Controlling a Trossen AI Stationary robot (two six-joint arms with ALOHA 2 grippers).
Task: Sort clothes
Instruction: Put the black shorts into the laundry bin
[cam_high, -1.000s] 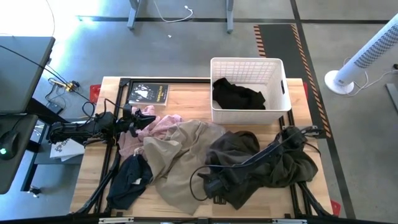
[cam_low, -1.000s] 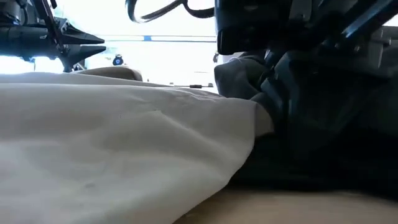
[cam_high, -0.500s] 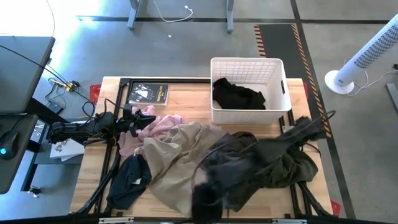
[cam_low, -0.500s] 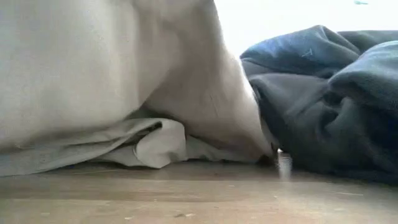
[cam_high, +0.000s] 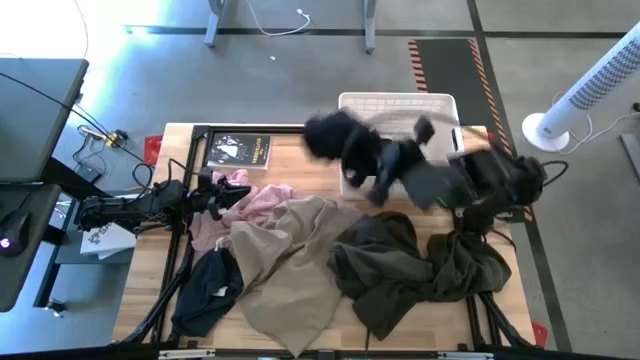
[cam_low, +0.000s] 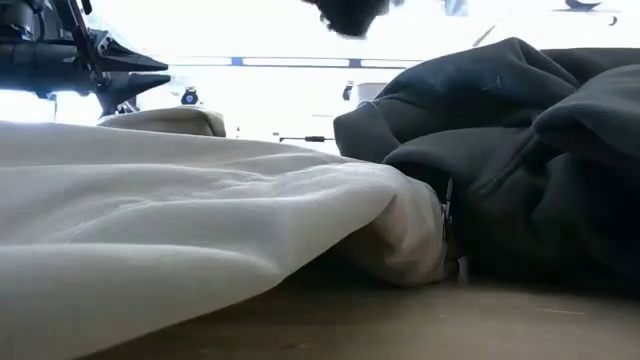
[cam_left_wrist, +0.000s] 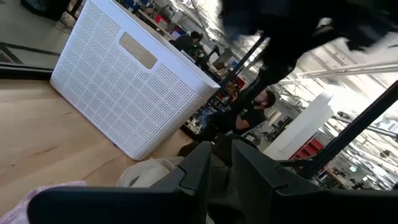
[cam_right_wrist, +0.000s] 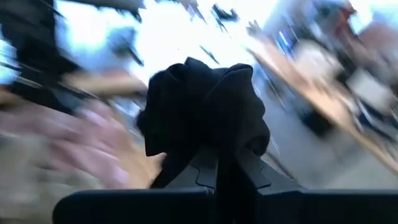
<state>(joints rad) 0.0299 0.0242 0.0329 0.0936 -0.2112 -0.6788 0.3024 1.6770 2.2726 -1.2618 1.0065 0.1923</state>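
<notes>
My right end effector (cam_right_wrist: 225, 163) grips the soft black fabric garment (cam_high: 340, 140) above the white plastic lattice basket (cam_high: 395, 101). My left end effector (cam_high: 228, 195), fingers nearly closed and empty, rests beside the pale pink fabric garment (cam_high: 255, 205).

No lettering can be read anywhere. The dark book (cam_high: 238, 150) at the table's (cam_high: 300, 165) far left carries pale cover markings, too small to make out, and the white basket's (cam_left_wrist: 124, 93) label panel looks blank.

My wood table (cam_high: 300, 160) sits on grey floor (cam_high: 300, 80); white tower fan (cam_high: 590, 85) off its right edge, desk (cam_high: 30, 120) off left.
</notes>
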